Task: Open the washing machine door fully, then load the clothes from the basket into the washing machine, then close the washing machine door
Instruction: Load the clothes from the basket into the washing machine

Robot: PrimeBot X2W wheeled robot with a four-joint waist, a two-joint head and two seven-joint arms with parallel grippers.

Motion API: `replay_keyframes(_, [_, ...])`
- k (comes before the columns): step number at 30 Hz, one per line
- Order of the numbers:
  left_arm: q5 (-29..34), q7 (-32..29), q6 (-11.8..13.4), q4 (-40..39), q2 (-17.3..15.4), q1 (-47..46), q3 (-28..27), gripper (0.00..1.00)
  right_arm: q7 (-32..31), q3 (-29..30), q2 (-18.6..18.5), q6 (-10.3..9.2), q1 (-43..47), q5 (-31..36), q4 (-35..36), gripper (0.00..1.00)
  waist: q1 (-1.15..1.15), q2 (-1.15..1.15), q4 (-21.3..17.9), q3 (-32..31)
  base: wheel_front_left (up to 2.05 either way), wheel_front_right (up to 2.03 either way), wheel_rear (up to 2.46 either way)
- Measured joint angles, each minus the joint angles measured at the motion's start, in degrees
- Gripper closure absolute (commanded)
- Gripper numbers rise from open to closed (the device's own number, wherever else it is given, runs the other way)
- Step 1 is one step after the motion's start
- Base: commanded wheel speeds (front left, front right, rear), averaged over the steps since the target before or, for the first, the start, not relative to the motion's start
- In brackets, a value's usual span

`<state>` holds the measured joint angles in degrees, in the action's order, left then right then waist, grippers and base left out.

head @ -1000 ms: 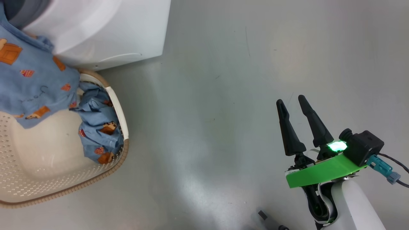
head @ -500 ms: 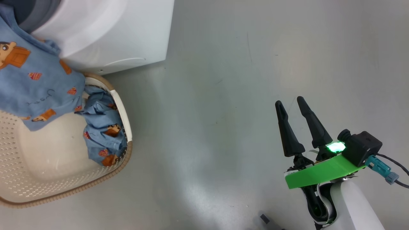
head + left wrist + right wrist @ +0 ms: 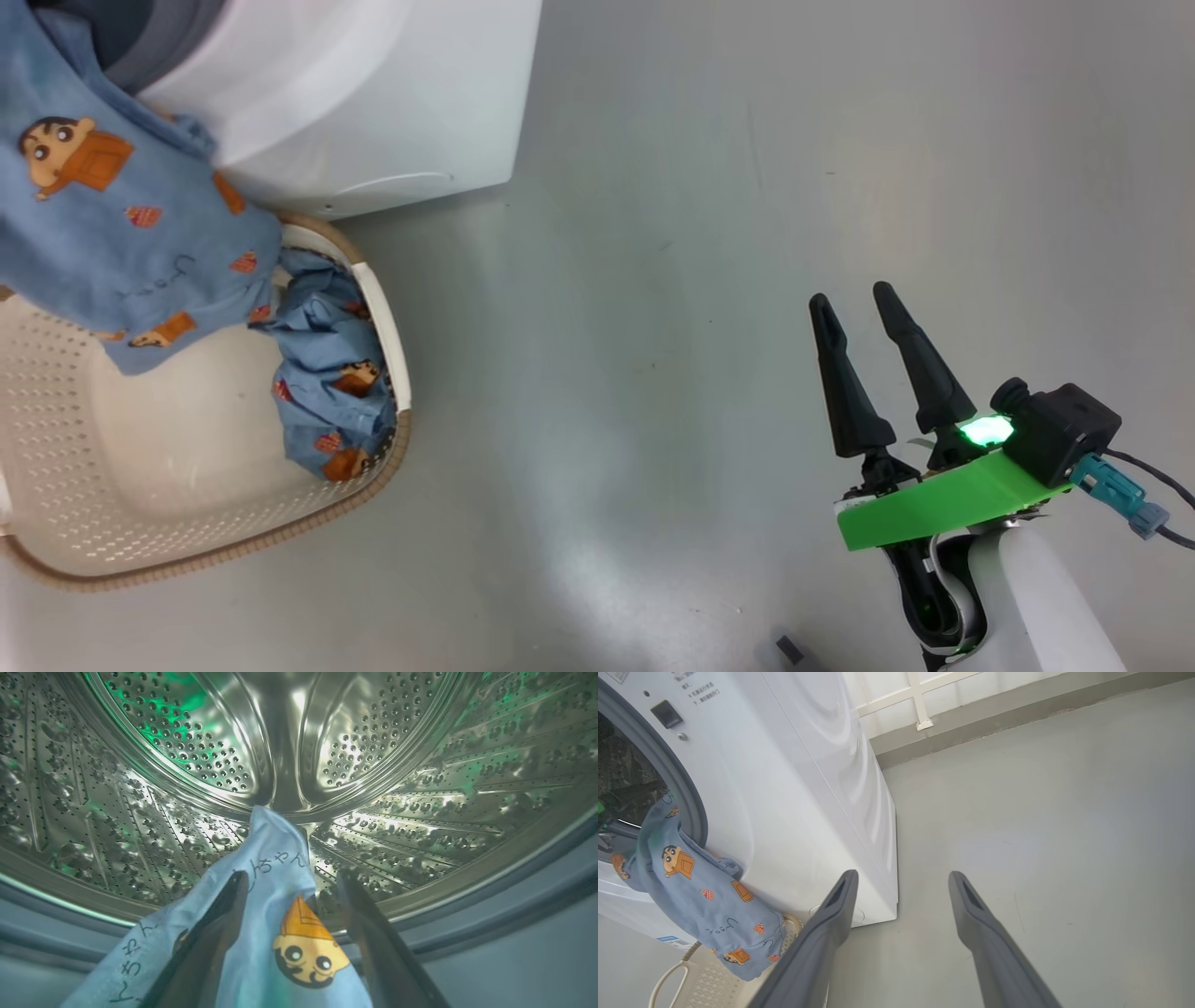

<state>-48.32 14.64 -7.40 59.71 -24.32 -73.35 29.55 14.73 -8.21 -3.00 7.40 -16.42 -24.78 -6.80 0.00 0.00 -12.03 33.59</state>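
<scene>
Left claw (image 3: 292,873), released, straddles the clothes (image 3: 261,938) inside the washing machine (image 3: 420,742); right claw (image 3: 851,293) is released too.

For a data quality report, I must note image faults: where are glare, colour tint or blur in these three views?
Left wrist view: strong glare and a green tint on the drum; the left gripper, near the lens, is blurred. Right wrist view: the right gripper is blurred, the washing machine sharp. Head view: a pale sheen on the floor.
</scene>
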Motion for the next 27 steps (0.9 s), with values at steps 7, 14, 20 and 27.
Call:
replay_keyframes(7, [4.3,0.0,0.0,-7.7,0.8,7.4,-8.5,0.0,0.0,1.5,0.0,0.0,0.0,0.6,-0.3,0.0,0.0,0.0,1.3,-1.4,0.0,0.0,0.0])
replay_keyframes(14, [11.0,0.0,0.0,-14.3,5.1,18.9,-16.5,0.0,0.0,2.9,0.0,0.0,0.9,1.6,-0.8,0.0,0.0,0.0,2.6,-4.1,0.0,0.0,0.0])
replay_keyframes(20, [15.0,0.1,0.0,-19.1,7.6,25.3,-20.8,0.0,0.0,4.1,0.0,0.0,2.5,2.4,-1.6,0.0,0.0,0.0,4.0,-6.2,0.0,0.0,0.0])
replay_keyframes(27, [19.3,0.0,0.0,-24.8,9.8,33.9,-24.6,0.0,0.0,5.5,0.0,0.0,3.7,3.9,-1.8,0.0,0.0,0.0,6.0,-9.0,0.0,0.0,0.0])
